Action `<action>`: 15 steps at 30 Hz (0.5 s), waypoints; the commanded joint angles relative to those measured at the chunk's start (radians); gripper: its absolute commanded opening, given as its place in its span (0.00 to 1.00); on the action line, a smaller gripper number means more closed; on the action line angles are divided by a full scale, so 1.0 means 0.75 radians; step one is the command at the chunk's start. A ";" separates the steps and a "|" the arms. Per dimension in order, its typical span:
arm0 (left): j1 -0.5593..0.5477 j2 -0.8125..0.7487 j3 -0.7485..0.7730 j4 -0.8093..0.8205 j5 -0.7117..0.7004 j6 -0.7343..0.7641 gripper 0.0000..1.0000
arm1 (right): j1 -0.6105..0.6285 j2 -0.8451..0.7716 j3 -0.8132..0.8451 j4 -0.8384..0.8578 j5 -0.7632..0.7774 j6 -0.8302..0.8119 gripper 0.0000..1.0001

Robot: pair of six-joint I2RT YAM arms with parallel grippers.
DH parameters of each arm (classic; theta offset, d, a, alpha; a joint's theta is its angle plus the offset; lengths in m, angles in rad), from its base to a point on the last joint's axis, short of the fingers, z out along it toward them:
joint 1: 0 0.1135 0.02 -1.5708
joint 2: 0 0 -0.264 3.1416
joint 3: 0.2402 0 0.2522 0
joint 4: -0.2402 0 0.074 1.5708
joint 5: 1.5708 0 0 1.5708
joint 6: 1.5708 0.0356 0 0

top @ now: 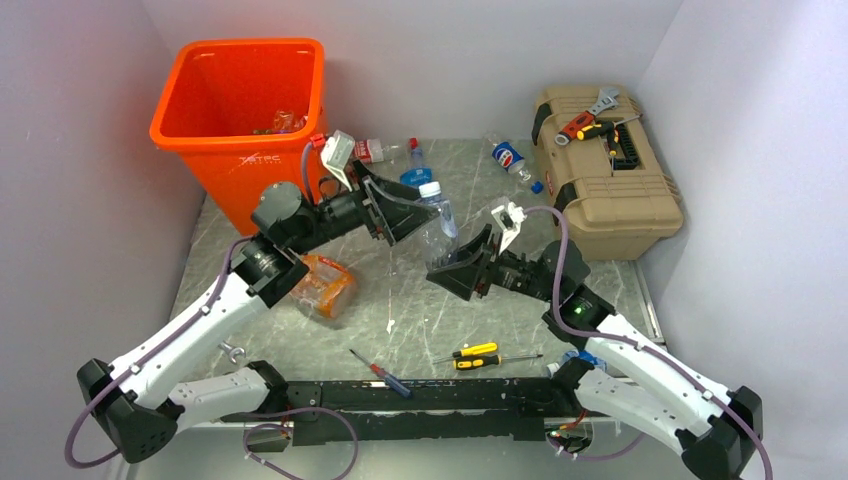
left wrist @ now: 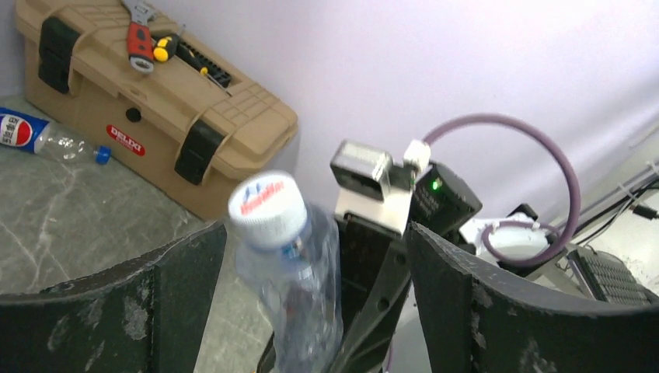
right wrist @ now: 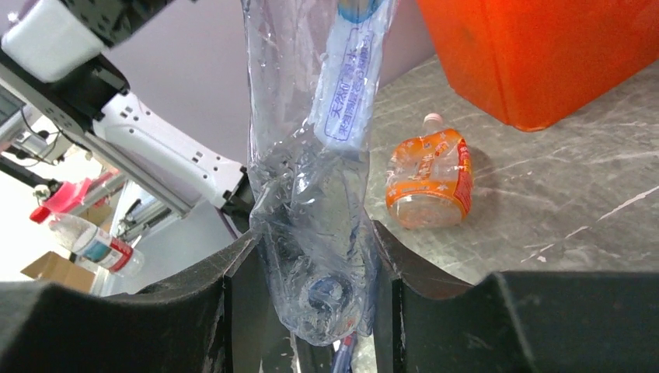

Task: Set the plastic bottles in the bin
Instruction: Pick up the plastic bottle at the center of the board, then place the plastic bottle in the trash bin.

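While the clear water bottle [top: 437, 215] hangs in the air between the two arms, the right gripper [right wrist: 311, 295] squeezes its bottom end, with both black fingers [right wrist: 225, 311] pressed tight against the crinkly plastic. The left gripper [left wrist: 311, 311] stands wide open around the top of the same bottle, and its fingers [left wrist: 466, 303] do not touch the white cap [left wrist: 266, 208] or the sides. So this looks like a hand-over, and only the right arm has the bottle now. To do this step well, the left arm should close its fingers gently on the cap end, so it does not bump the bottle loose. The right arm should keep its squeeze firm but not crush harder, because the thin plastic is soft and slippery. Then it has to let go, and the left arm has to carry the bottle up and over to the orange bin [top: 240, 100], which stands at the far left corner of the table [top: 640, 290]. It should lift higher than the rolled rim before it lets go, so the bottle drops inside and does not bounce off. A few bottles already lie in the bin. More wait on the table: an orange-label bottle [right wrist: 427, 179] near the bin, and a blue-label bottle [left wrist: 47, 138] beside the tan toolbox [top: 605, 170].
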 commanded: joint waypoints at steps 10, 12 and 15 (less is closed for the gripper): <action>-0.002 0.133 0.148 0.039 0.068 -0.147 0.71 | 0.117 -0.072 -0.023 -0.109 0.147 -0.273 0.29; -0.003 0.134 0.134 0.055 0.080 -0.157 0.60 | 0.117 -0.080 -0.029 -0.106 0.156 -0.273 0.28; -0.002 0.130 0.118 0.074 0.096 -0.172 0.46 | 0.117 -0.087 -0.039 -0.098 0.171 -0.267 0.28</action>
